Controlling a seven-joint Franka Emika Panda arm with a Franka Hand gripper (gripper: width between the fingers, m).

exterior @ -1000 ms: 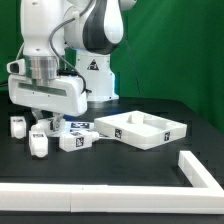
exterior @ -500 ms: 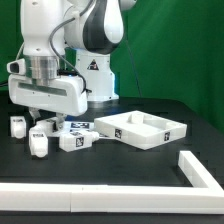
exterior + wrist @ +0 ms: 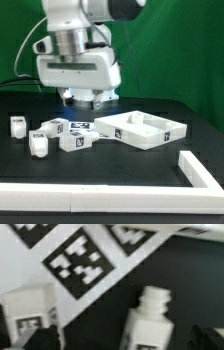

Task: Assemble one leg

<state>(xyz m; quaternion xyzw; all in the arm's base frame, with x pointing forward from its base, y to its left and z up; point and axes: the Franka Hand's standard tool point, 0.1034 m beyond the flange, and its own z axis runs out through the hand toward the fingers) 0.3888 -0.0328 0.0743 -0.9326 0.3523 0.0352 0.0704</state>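
A plain green backdrop point(image 3: 190, 50) closed off the room behind everything. Below it spread the matte black tabletop point(image 3: 130, 165), smooth and dull. Over the tabletop's far edge stood the arm point(image 3: 80, 25), made of glossy white moulded shells with a black joint. It ended in a boxy white wrist block point(image 3: 80, 72) that hung above the surface, towards the exterior view's left of centre. A square-section white rail point(image 3: 110, 197) ran along the near edge and turned inward at the near corner on the exterior view's right. The white panel point(image 3: 147, 130), a flat square plastic piece with a raised rim and square tags on its walls, lay in the middle of the tabletop, nearer the exterior view's right edge. The legs point(image 3: 50, 128) were stubby white plastic blocks, each with a black-and-white tag. They rested on the tabletop in a loose cluster between the panel and the exterior view's left edge, the closest just beside the panel's corner. The fingers point(image 3: 88, 98) hung under the wrist block above the far side of that cluster. They stood well apart. In the blurred wrist view, one leg point(image 3: 150, 322) showed a squared body topped by a narrower stub. It lay on black, near a flat white surface point(image 3: 20, 269) bearing large tags.
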